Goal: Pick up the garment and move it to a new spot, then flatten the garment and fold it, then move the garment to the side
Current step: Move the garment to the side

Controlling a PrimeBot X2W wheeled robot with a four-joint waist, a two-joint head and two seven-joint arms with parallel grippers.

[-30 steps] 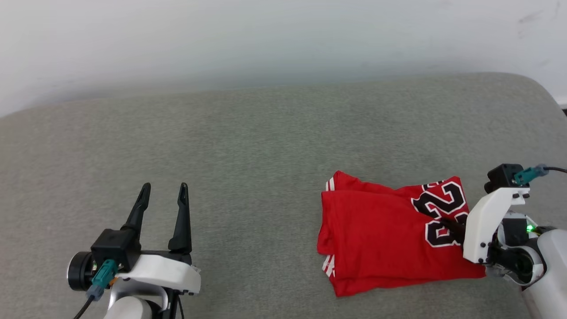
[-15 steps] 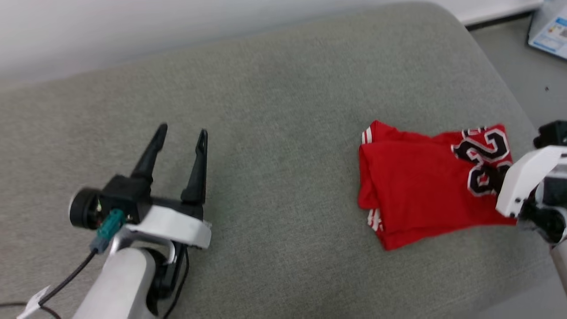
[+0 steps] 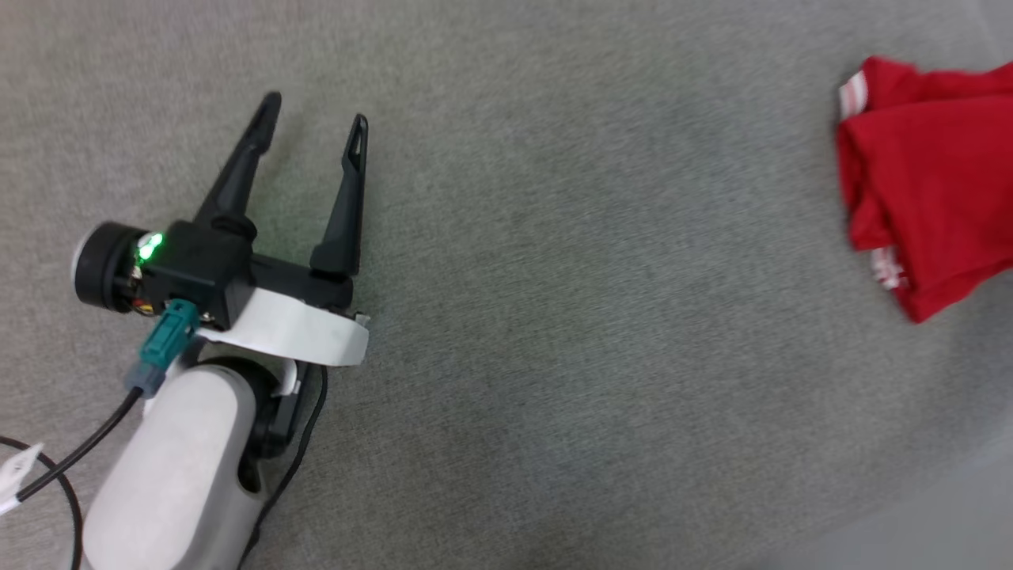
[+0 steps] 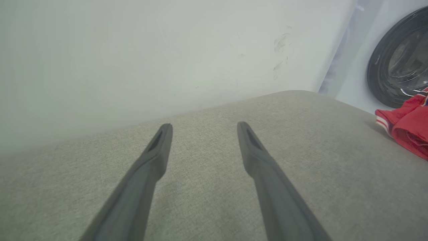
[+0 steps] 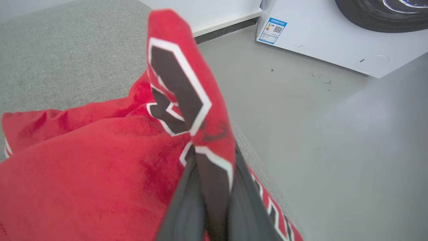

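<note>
Head camera has swung since half a second ago. The whole picture shifted, so the garment [image 3: 926, 182] is now cut off at the 2 o'clock edge of the head view. It lies folded on the grey cushion [image 3: 554, 317], as before.

Left gripper [image 3: 315, 108]: at 9 o'clock in the head view, my fingers spread wide over bare cushion, well apart from the garment. Green light [image 3: 149, 245] lit on the wrist; black cable [image 3: 63, 467] trails toward 8 o'clock.

Right gripper [image 5: 214, 160]: my fingers are pressed together, pinching a fold of the garment [image 5: 83, 167] that bears the black, white-outlined numeral. The fold stands up toward 12 o'clock; the rest of the red cloth lies at 8 o'clock.

Right wrist view adds grey floor [image 5: 334, 134] past the cushion edge, and a white washing machine [image 5: 317, 36] at 1 o'clock with a blue label [image 5: 272, 30].

Left wrist view adds the white wall [image 4: 133, 50] at 12 o'clock, the machine's dark round door [image 4: 398, 60] at 2 o'clock and the garment's striped trim [image 4: 383, 123] at 3 o'clock. Drum contents: cannot tell.
</note>
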